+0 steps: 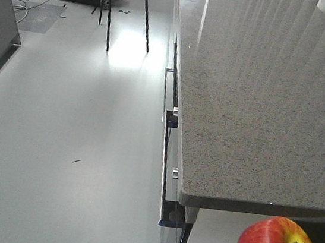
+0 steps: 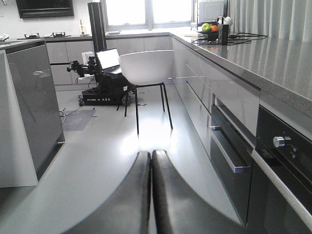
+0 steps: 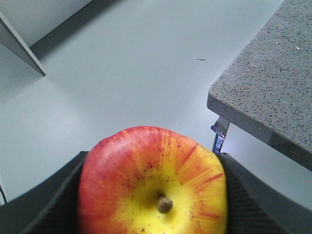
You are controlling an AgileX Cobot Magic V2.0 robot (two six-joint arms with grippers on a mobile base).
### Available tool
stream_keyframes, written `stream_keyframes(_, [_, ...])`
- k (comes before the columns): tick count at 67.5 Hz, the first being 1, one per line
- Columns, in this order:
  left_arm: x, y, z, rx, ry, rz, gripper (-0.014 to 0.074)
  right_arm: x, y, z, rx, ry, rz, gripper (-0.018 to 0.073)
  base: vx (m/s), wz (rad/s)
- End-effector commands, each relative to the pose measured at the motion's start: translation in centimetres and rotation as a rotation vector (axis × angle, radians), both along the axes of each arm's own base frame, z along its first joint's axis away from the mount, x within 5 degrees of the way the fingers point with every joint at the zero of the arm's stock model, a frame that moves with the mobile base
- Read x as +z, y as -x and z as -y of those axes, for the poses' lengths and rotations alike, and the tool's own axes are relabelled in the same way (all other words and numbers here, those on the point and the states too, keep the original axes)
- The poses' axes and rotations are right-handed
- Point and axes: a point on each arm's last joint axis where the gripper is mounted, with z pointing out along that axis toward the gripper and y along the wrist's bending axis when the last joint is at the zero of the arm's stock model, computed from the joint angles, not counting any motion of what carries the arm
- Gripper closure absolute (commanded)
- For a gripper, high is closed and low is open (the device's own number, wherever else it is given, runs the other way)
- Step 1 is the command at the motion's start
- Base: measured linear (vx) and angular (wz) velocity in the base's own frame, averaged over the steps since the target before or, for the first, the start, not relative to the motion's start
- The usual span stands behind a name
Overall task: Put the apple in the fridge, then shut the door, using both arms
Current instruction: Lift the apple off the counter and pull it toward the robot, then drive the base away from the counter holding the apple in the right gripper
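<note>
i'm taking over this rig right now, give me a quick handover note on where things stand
Right gripper: shut on the round red-and-yellow apple, held in the air above the pale grey floor, just off the corner of the speckled grey stone counter.
Left gripper: shut, empty, pointing along the kitchen aisle.
The fridge and its door: in no view, so I cannot tell whether the door is open.
Done: apple grasped.
Left: carry it to the fridge, set it inside, release, close the door.
</note>
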Motion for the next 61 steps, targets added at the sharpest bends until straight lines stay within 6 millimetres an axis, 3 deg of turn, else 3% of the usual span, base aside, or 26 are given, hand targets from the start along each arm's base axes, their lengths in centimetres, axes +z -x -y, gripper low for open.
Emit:
stream_keyframes(1, [0.38, 0.07, 0.01, -0.004, 0.015, 0.081, 0.0603, 1.46, 0.16, 0.06, -0.003, -0.057, 0.084, 0.0197, 0.00, 0.00])
stream_keyframes(61, [0.38, 0.07, 0.01, -0.004, 0.015, 0.081, 0.0603, 1.47, 0.32, 0.13, 0.000, -0.056, 0.083, 0.0197, 0.00, 0.01])
